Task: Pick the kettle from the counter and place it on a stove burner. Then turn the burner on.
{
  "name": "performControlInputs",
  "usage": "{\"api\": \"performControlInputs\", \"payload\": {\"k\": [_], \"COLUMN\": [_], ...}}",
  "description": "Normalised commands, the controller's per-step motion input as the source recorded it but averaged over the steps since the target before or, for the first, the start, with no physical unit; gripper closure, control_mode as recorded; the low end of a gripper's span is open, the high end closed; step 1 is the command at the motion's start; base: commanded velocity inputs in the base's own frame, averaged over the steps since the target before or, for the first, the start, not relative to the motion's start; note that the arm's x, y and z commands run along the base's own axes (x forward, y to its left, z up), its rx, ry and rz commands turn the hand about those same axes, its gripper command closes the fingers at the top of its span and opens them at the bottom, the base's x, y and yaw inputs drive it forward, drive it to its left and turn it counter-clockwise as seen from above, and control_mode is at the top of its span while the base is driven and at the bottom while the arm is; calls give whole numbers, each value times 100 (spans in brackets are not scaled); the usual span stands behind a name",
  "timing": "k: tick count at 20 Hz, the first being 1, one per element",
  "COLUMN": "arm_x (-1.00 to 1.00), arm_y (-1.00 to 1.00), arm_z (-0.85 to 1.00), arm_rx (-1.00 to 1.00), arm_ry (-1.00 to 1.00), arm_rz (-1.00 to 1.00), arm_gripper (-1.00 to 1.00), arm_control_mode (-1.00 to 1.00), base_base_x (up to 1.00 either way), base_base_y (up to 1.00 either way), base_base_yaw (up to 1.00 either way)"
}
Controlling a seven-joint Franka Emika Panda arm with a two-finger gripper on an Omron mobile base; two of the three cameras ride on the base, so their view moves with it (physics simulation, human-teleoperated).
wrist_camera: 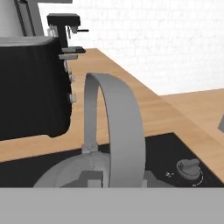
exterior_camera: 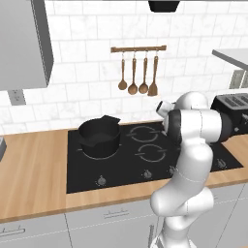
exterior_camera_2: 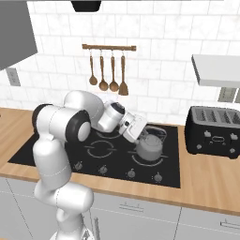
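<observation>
The small grey kettle stands over the front right stove burner of the black cooktop; I cannot tell whether it rests on the glass or hangs just above it. My gripper reaches down from the left and is shut on the kettle's arched handle. In the hand view that handle rises right in front of the camera, with the kettle's rounded body below it. The light wood counter runs on both sides of the cooktop.
A large black pot sits on the left rear burner. A black toaster stands on the counter just right of the cooktop. Burner knobs line the cooktop's front edge, one close to the kettle. Wooden utensils hang on the wall.
</observation>
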Motion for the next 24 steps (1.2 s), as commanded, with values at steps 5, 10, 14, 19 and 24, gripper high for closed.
{"api": "performControlInputs", "payload": {"k": [5,10,14,19,24], "arm_x": [-23,-29,-48,-54,-12], "arm_y": [19,19,20,22,33], "arm_z": [-94,-80,-61,-35,-11], "arm_rx": [-8,-7,-6,-5,-6], "arm_ry": [-15,-13,-12,-5,0], "arm_rz": [-4,-3,-2,0,0], "arm_gripper": [-100,-100,-100,-100,-100], "arm_control_mode": [-100,-100,-100,-100,-100], "base_base_x": [0,0,0,0,0], "base_base_y": [0,0,0,0,0], "base_base_yaw": [0,0,0,0,0]}}
